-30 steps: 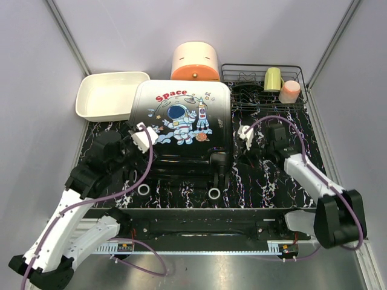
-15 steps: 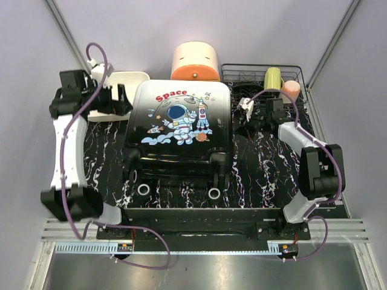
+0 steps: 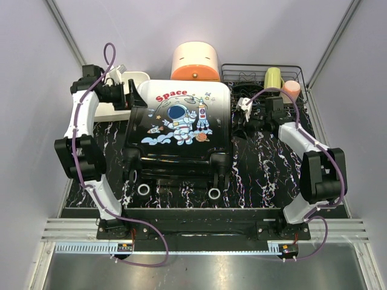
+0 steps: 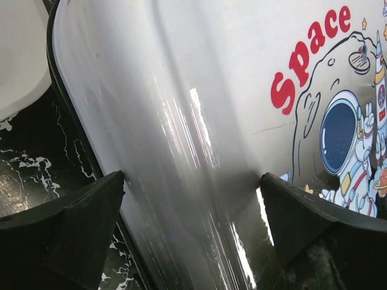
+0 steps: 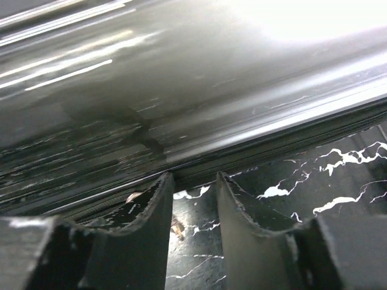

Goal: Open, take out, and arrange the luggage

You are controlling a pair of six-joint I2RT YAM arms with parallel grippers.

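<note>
The luggage (image 3: 178, 124) lies flat and closed in the middle of the table, astronaut side up, wheels toward the arm bases. My left gripper (image 3: 133, 99) is at its far-left corner. In the left wrist view that gripper (image 4: 190, 181) stands wide open, its fingers straddling the glossy shell (image 4: 199, 90). My right gripper (image 3: 236, 125) sits low against the suitcase's right side. Its jaws (image 5: 193, 178) are parted a little with only tabletop between them, the tips just short of the zip seam of the shell (image 5: 181, 78).
A white tray (image 3: 100, 112) lies behind the left arm, and its rim (image 4: 18, 60) shows beside the suitcase. A cream-and-orange cylindrical box (image 3: 195, 60) stands behind the suitcase. A wire rack (image 3: 260, 66) at the back right holds a green cup (image 3: 273, 78) and a pink cup (image 3: 290, 89).
The left arm swung from the near left up to the suitcase's far-left corner. The right gripper moved farther back along the suitcase's right side, and its jaws have parted.
</note>
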